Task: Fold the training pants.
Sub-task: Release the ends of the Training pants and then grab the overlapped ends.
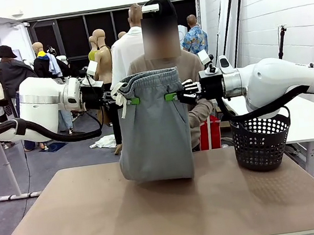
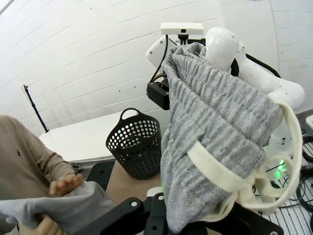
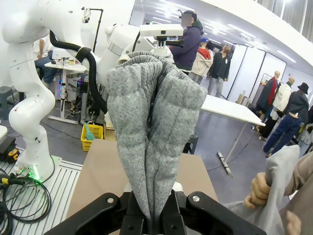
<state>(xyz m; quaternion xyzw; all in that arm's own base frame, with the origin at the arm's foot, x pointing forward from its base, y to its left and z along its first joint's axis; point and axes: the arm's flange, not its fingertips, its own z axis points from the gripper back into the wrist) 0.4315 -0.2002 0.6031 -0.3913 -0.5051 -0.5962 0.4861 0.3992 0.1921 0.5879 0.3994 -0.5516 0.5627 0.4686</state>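
Observation:
The light grey training pants hang in the air between my two grippers, waistband up, and their lower fold rests on the table. My left gripper is shut on the left end of the waistband, where the white drawstring dangles. At the right end my right gripper is shut on it too. In the left wrist view the gathered pants rise from my left gripper. The right wrist view has the pants bunched in my right gripper. Behind, a person's hand holds more grey cloth.
A black perforated basket stands at the table's right back edge, close under my right arm. The person stands right behind the hanging pants at the far side. The near half of the brown tabletop is bare.

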